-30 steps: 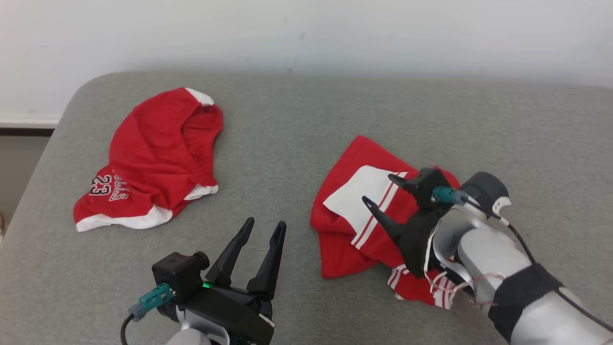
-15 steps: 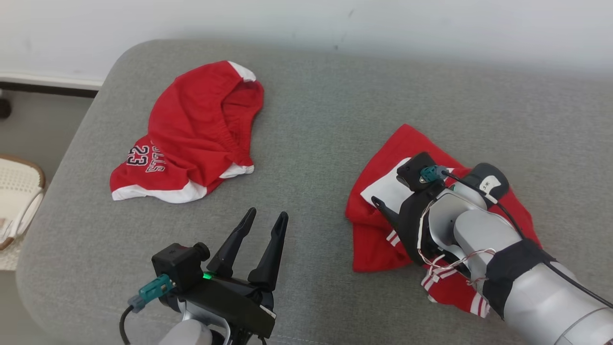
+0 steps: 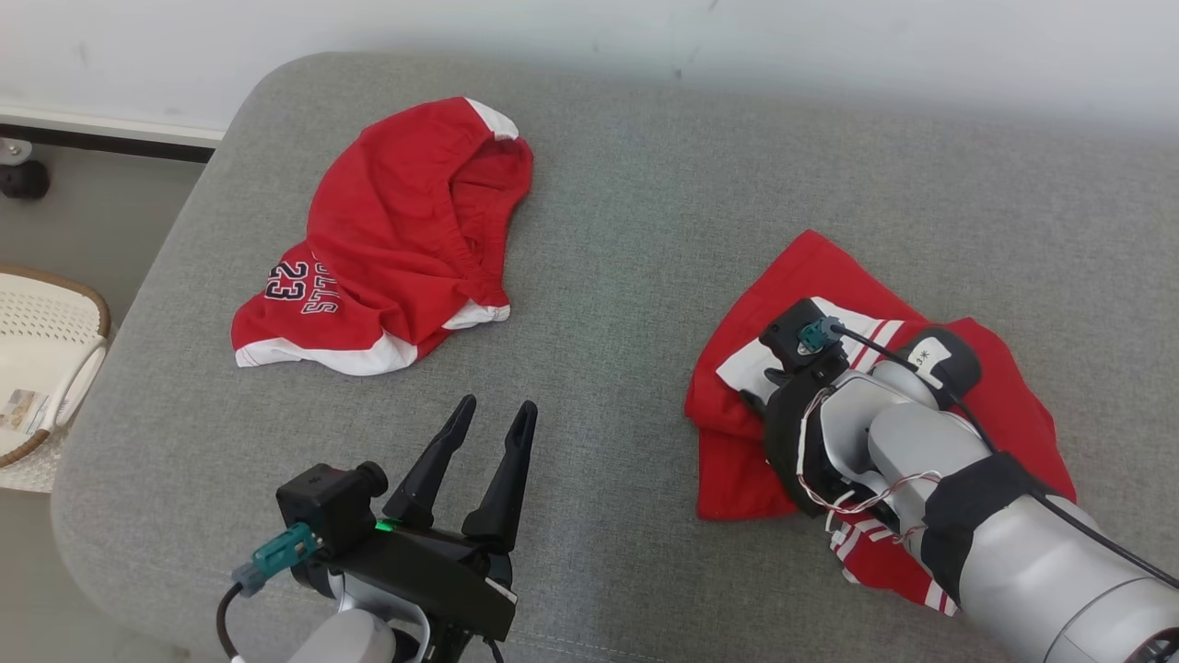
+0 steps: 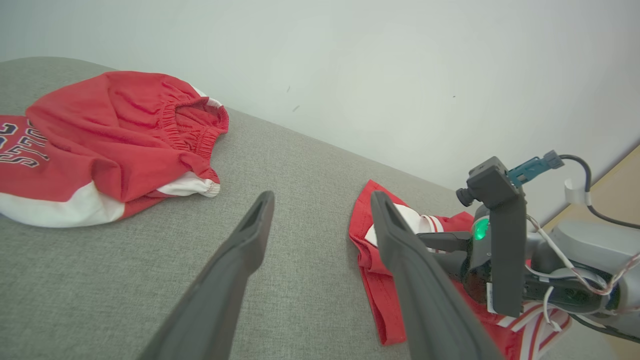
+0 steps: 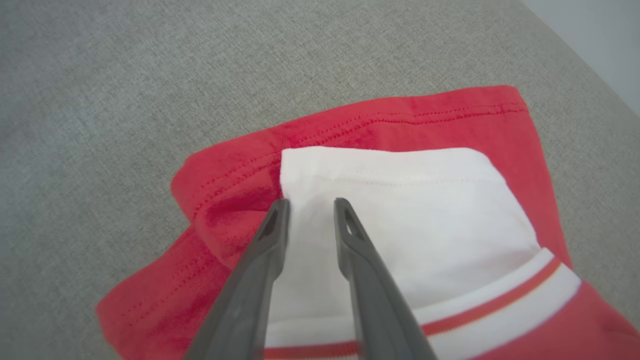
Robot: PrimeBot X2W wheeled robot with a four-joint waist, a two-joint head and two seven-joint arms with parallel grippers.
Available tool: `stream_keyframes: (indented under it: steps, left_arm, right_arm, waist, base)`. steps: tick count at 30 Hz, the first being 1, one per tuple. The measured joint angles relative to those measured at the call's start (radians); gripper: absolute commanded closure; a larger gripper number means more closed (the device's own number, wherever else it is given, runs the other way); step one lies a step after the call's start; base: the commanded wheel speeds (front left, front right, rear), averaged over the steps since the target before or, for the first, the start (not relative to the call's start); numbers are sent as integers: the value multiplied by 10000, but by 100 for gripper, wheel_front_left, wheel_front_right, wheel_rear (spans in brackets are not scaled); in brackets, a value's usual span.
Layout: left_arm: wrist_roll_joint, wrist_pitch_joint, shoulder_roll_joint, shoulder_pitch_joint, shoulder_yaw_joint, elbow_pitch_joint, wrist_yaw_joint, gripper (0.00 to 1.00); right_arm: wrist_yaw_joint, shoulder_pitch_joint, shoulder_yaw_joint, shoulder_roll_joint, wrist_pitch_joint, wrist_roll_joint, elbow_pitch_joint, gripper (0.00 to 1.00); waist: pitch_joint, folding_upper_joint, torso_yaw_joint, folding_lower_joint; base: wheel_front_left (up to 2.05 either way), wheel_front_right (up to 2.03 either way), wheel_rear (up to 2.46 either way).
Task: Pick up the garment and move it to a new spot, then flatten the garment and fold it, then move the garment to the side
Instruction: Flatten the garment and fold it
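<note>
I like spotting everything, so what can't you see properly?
- Head view: the right gripper's fingertips, hidden behind its own wrist.
- Head view: the striped garment's near part, under the right arm.
- Left wrist view: the red shorts' lettering, cut by the left edge.
- Head view: white basket, cut by the left edge.

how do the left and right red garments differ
The left garment shows a 23 print and an elastic waistband; the right garment has a white panel with red stripes. The left garment lies alone; the right gripper hangs over the right garment. Both are red and white.
</note>
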Motion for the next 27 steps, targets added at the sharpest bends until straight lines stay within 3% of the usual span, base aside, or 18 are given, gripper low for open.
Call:
stream_keyframes:
  steps: [6, 13, 19, 27]
  left_arm:
    - [0, 0, 2, 0, 71, 75, -84, 0]
    - [4, 0, 12, 11, 217, 144, -84, 0]
    - [33, 0, 121, 109, 364, 132, -82, 0]
    - [104, 0, 449, 566, 608, -75, 4, 0]
  right_arm:
    - [0, -204, 10, 61, -12, 305, 449, 100]
    - [0, -407, -303, 251, -489, 579, 765, 100]
    - [0, -398, -1131, 320, -1835, 1239, 646, 100]
    - [-65, 105, -2142, -500, -3705, 1762, 240, 100]
  waist:
    - [-6, 0, -56, 1]
    - [-116, 0, -208, 0]
    - [-310, 0, -505, 0]
    - [-532, 0, -1131, 0]
  base:
    - [0, 0, 0]
    - [0, 0, 0]
    - [0, 0, 0]
    - [0, 0, 0]
